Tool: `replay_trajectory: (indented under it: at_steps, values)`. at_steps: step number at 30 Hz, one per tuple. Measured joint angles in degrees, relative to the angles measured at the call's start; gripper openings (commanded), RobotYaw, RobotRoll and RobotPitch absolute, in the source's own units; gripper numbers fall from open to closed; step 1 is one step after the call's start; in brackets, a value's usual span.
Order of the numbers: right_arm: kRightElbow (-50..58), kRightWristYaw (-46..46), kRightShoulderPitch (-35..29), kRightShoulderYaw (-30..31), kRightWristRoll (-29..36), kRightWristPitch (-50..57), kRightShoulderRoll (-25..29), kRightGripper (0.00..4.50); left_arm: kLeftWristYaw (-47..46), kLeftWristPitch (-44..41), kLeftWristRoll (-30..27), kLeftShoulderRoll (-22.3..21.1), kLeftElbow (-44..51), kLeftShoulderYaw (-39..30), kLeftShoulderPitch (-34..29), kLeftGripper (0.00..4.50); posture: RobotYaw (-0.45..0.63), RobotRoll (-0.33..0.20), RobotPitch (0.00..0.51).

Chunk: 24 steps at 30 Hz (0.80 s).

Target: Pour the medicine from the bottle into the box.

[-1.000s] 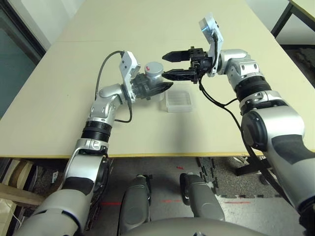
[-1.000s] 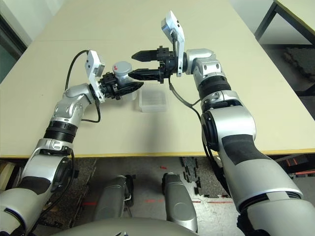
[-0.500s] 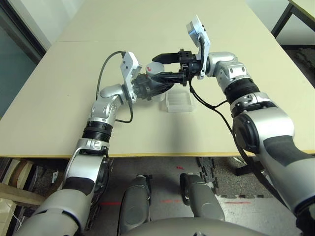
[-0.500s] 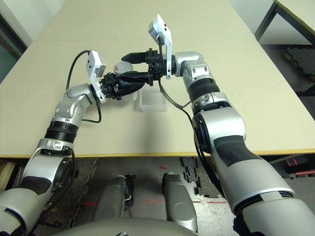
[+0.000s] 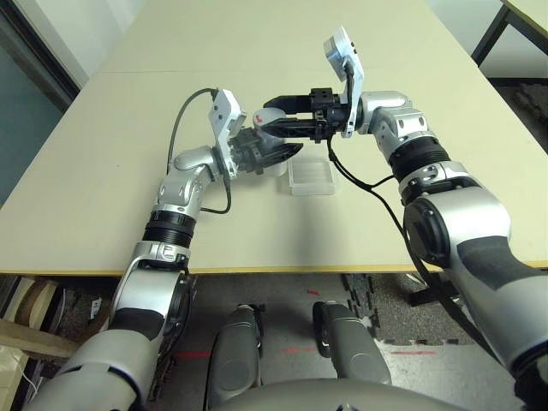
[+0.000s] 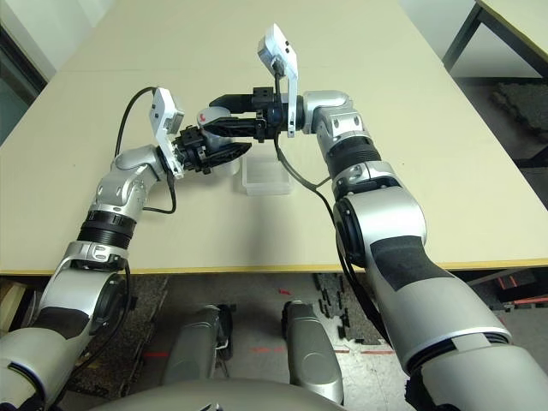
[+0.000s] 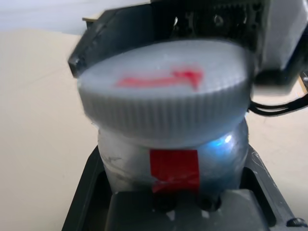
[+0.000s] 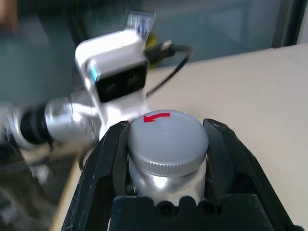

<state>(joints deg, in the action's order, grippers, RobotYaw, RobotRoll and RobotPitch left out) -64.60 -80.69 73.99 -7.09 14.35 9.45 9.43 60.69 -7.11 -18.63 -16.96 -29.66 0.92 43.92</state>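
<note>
Grasping the silvery bottle [image 7: 125,163] around its body, upright, with the left fingers [image 5: 278,154]. Topped with a grey cap [image 8: 168,139] bearing a red arrow [image 8: 157,117]. Clenched on that cap from the other side with the right fingers [image 5: 287,128], one on each side. Just to the right of the bottle and nearer the robot, on the pale surface [image 5: 111,188], a clear shallow box [image 5: 312,175].

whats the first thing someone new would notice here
Probably the capped silver bottle, with both of the robot's hands closed in on it: the left hand around its body, the right hand around the grey cap. Next, the red arrow on top of that cap, then the clear plastic box on the table just beside them.
</note>
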Motion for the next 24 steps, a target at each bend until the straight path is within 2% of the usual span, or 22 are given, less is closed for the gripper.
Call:
replay_trajectory:
  at_steps: [6,10,12,17,24]
  values:
    - [0.28,3.91,2.31,-4.92,5.01,6.03,0.48,2.58,-0.06,-0.09,0.0,0.02,-0.01,0.01,-0.07,2.64,-0.14,0.0,0.158]
    - [0.82,9.65,2.14,-4.41,3.8,5.41,2.06,2.58,-0.7,-0.1,0.0,0.05,-0.02,-0.11,-0.08,2.64,-0.14,0.0,0.152]
    - [2.45,10.75,0.96,-2.28,1.51,2.57,3.75,2.58,-1.03,-0.12,-0.01,0.06,-0.01,-0.2,-0.09,2.64,-0.13,0.0,0.148]
    - [5.8,16.07,-4.25,-1.37,-1.0,1.01,8.35,2.58,-1.77,-0.12,-0.04,-0.11,-0.05,-0.88,-0.13,2.64,-0.14,0.0,0.157]
    - [11.51,26.03,-11.45,-1.13,-4.08,2.27,18.36,2.58,-2.13,0.76,0.0,-1.93,-3.05,-2.66,1.26,2.64,-0.17,0.0,0.178]
